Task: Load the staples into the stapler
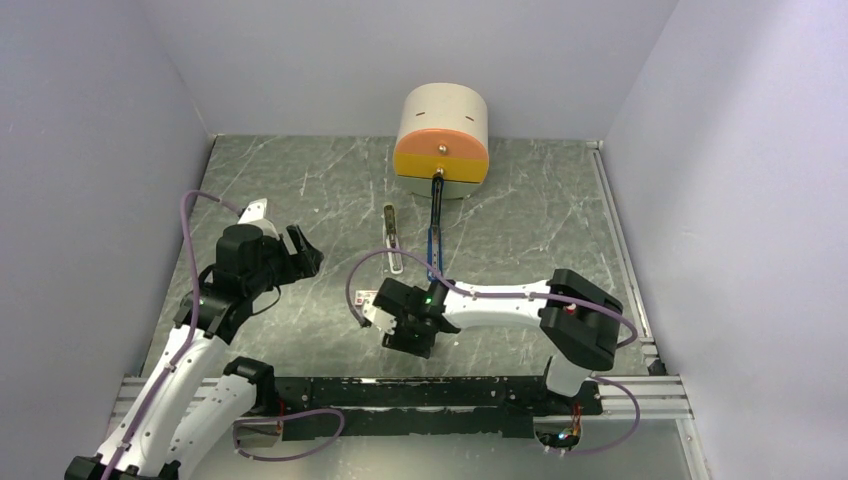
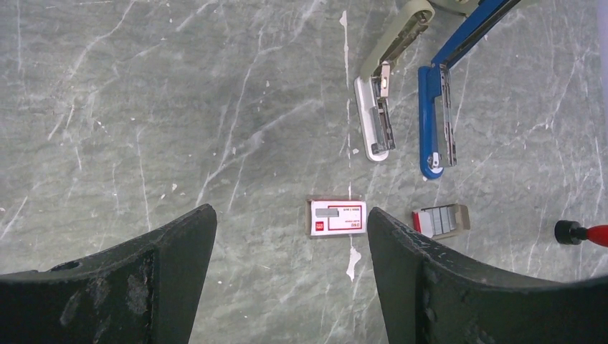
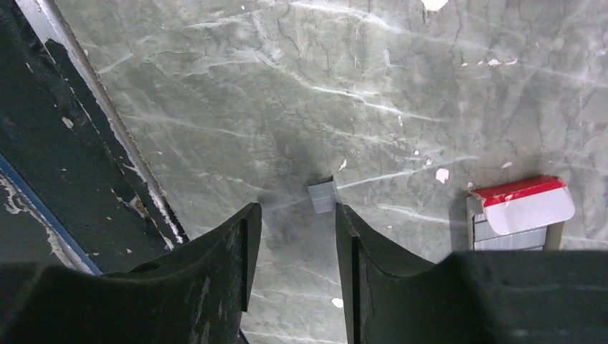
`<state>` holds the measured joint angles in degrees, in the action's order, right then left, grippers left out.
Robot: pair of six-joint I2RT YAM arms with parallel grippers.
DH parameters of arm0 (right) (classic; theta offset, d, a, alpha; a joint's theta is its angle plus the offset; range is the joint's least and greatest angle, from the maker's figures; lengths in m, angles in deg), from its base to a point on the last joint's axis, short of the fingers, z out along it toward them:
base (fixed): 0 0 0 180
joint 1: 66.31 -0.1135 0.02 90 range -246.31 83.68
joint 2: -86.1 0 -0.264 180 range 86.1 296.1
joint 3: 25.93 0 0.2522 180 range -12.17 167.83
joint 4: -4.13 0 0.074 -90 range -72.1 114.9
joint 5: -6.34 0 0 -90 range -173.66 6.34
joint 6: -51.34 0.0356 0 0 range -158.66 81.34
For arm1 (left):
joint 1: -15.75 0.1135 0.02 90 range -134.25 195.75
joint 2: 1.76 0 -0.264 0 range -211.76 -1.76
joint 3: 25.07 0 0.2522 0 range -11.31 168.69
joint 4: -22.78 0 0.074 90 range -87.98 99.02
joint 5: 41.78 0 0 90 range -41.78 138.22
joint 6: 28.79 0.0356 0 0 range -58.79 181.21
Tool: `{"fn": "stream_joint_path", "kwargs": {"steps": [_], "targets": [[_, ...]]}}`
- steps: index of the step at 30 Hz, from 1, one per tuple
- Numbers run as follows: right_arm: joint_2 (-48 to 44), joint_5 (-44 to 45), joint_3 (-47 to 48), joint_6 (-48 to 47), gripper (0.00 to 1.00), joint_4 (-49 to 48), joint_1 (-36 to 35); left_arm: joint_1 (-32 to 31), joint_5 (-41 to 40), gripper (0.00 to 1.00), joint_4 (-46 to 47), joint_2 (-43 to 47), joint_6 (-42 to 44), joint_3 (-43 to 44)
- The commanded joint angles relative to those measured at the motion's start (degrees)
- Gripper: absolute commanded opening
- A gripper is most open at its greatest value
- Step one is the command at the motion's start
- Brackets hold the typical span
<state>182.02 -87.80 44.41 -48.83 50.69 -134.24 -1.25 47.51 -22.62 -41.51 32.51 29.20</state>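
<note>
A small silvery staples block (image 3: 323, 196) lies on the table just beyond my right gripper (image 3: 296, 209), close to its right fingertip. That gripper is open and empty, low over the table (image 1: 405, 335). More staples sit in an open cardboard tray with a red flap (image 3: 520, 211), which also shows in the left wrist view (image 2: 441, 219). A blue stapler (image 2: 437, 122) and a white stapler (image 2: 376, 115) lie opened flat, side by side (image 1: 433, 240). My left gripper (image 2: 290, 215) is open and empty, high above the table, left of the red-and-white box (image 2: 337, 217).
A round beige and orange container (image 1: 441, 140) stands at the back, just behind the staplers. A black rail (image 3: 64, 143) runs along the near edge beside my right gripper. A red object with a black tip (image 2: 581, 233) lies right of the tray.
</note>
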Motion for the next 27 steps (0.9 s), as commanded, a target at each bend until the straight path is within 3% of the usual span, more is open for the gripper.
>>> {"fn": "stream_joint_path", "kwargs": {"steps": [1, 12, 17, 21, 27], "targets": [[1.6, 0.8, 1.5, -5.6, 0.47, -0.6, 0.7, -0.2, -1.3, 0.82, -0.3, 0.4, 0.1, 1.3], [5.1, 3.2, 3.7, -5.2, 0.50, -0.9, 3.3, -0.2, -1.6, 0.82, 0.0, 1.4, -0.5, 1.0], [6.0, 3.3, 4.3, -4.4, 0.45, -2.0, 3.6, -0.2, -1.2, 0.82, 0.1, 0.8, -0.3, 1.0], [6.1, 3.9, 5.9, -0.8, 0.39, -2.4, 4.5, -0.2, -1.0, 0.82, 0.3, 1.0, -0.4, 0.8], [3.9, 4.0, 7.8, 7.6, 0.45, -3.6, 8.3, -0.2, -1.1, 0.83, -0.1, 1.7, -0.4, 1.0]]}}
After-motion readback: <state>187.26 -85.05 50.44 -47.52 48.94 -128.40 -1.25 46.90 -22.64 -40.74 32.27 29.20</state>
